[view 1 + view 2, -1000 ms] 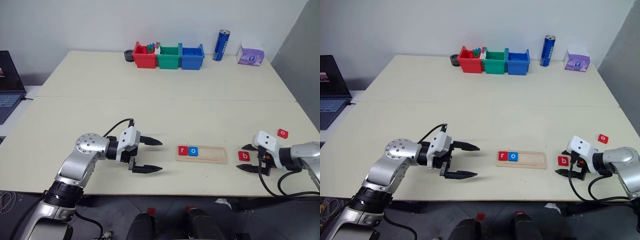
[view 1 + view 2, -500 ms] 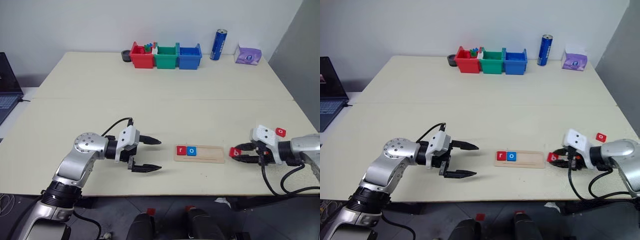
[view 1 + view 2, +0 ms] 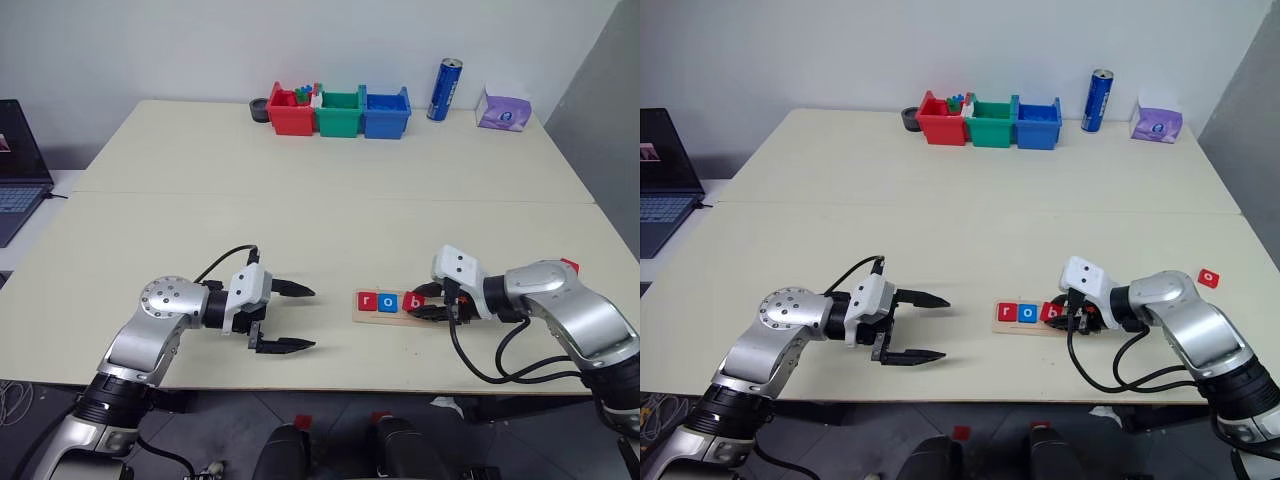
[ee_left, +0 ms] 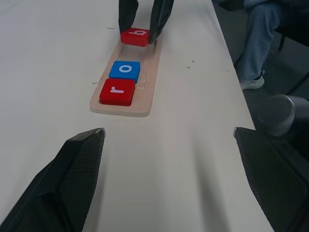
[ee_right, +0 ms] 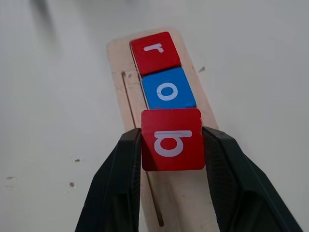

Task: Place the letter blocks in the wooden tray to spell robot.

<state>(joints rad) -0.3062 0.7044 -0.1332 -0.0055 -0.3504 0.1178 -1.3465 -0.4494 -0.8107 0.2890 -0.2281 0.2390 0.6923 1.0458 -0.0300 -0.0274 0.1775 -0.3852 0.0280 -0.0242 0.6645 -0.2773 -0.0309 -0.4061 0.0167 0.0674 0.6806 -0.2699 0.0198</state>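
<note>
Jaws of right gripper [image 5: 171,159] clamp red "b" block [image 5: 172,140] (left gripper [image 3: 290,318] agape).

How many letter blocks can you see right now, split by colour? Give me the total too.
Red blocks: 3, namely r in the wooden tray, b gripped by the right tool, and one red block lying loose on the table at the right.
Blue blocks: 1, the o in the tray.
Total: 4
</note>
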